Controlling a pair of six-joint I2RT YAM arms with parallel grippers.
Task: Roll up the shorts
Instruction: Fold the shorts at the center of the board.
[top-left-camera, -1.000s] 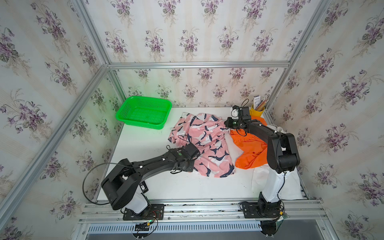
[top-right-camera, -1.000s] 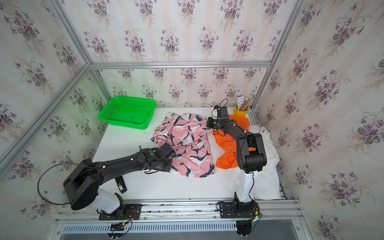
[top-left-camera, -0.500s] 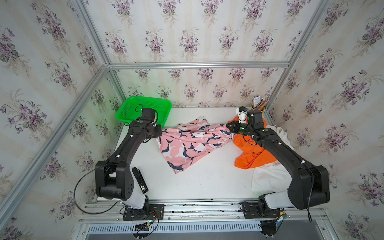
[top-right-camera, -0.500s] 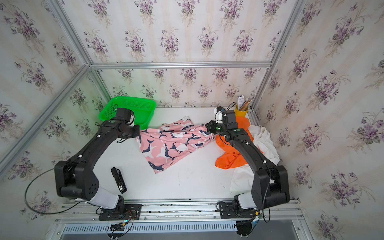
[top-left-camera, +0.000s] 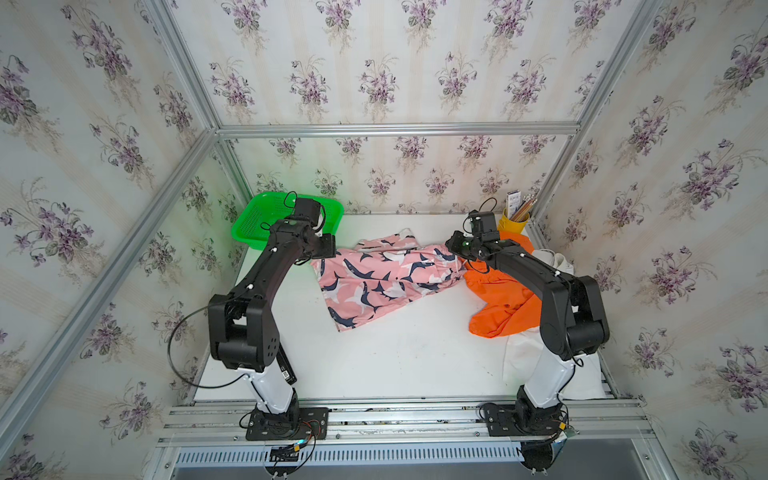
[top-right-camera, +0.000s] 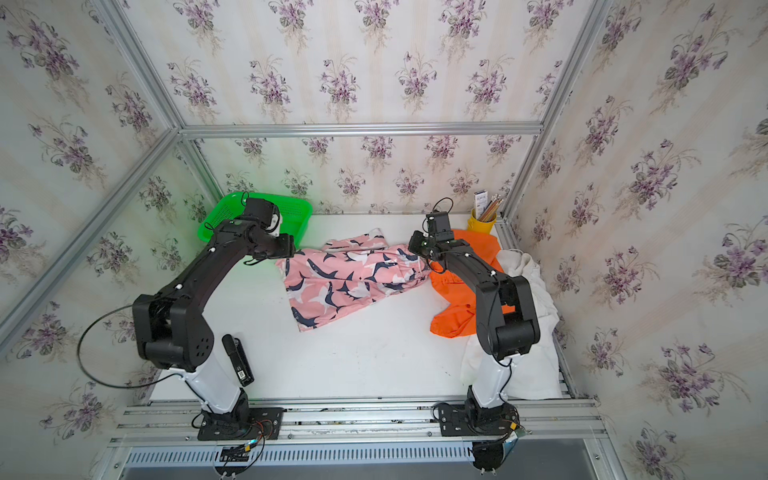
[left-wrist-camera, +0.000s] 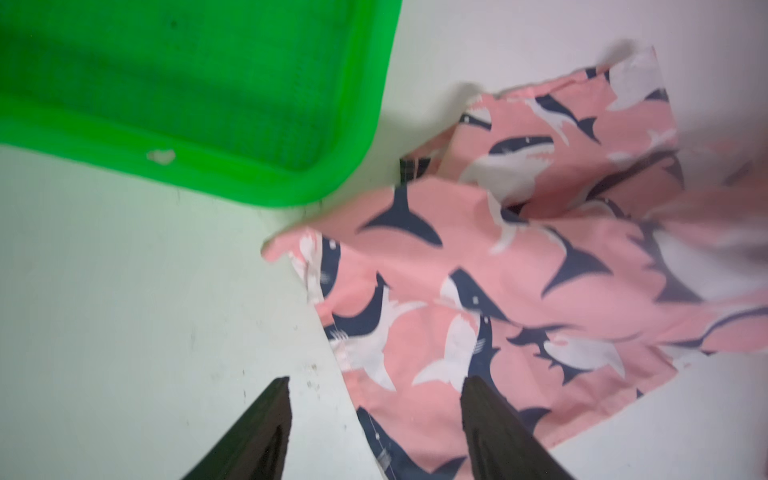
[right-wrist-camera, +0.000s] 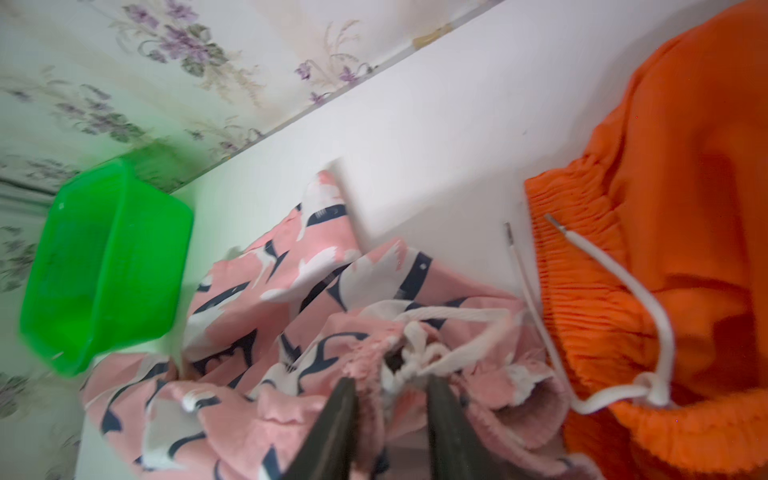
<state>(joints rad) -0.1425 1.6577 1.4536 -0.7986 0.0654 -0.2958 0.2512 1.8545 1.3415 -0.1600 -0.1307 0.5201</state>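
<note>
Nothing's rolled yet: the pink shorts (top-left-camera: 386, 278) lie loosely spread mid-table, with the orange shorts (top-left-camera: 498, 291) and white shorts (top-right-camera: 536, 270) heaped by the right arm. The left gripper (left-wrist-camera: 376, 380) gapes empty at a leg hem, and the right gripper (right-wrist-camera: 390, 380) is part-open at the waistband.

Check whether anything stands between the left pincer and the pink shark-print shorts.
Nothing visible does. The left pincer hangs open just over the edge of the pink shorts; the green basket sits off to one side, out of the path.
</note>
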